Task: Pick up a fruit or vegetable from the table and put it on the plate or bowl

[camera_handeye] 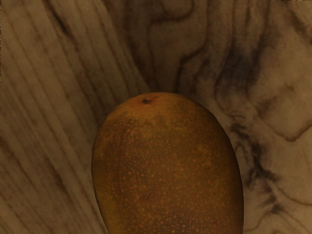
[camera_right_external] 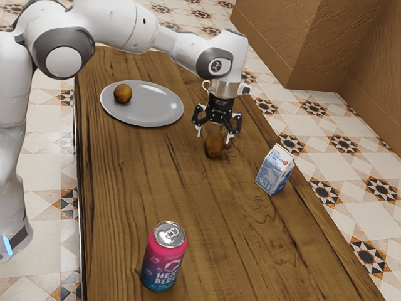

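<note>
A brown-orange fruit [camera_right_external: 214, 147] lies on the wooden table [camera_right_external: 207, 213], between the plate and the milk carton. My gripper [camera_right_external: 213, 133] hangs straight over it, open, its fingertips spread wide at about the height of the fruit's top and not touching it. In the wrist view the same fruit [camera_handeye: 165, 165] sits large just beneath my hand, dark stem spot facing up. A grey plate [camera_right_external: 153, 105] rests toward the exterior view's left of the gripper, and a second, similar brown fruit [camera_right_external: 123, 93] lies on it.
A blue and white milk carton [camera_right_external: 274, 169] stands near the table's edge at the exterior view's right of the fruit. A pink soda can [camera_right_external: 163, 256] stands upright near the front. Bare wood lies between the fruit and the plate.
</note>
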